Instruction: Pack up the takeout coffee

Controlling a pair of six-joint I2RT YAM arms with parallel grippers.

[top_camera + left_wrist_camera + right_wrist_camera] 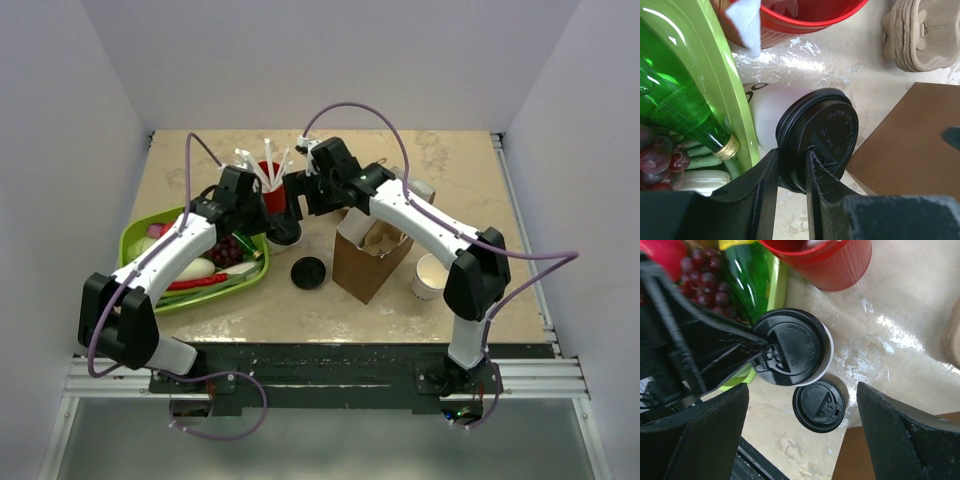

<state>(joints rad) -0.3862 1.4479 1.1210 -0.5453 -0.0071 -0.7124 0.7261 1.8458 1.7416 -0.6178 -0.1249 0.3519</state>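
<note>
Beside the green tray (140, 240), my left claw (792, 160) is clamped on the lid rim of the coffee cup (825, 130), which sits between the tray and the brown bag (365, 262). A loose black lid (819, 405) lies near it. My right claw (801, 386) hangs above the cup, spread wide and holding nothing.

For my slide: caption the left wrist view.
Left gripper grips the takeout coffee by its lid beside the green tray.

Left end effector (792, 161) narrow, right end effector (802, 407) wide open.
</note>
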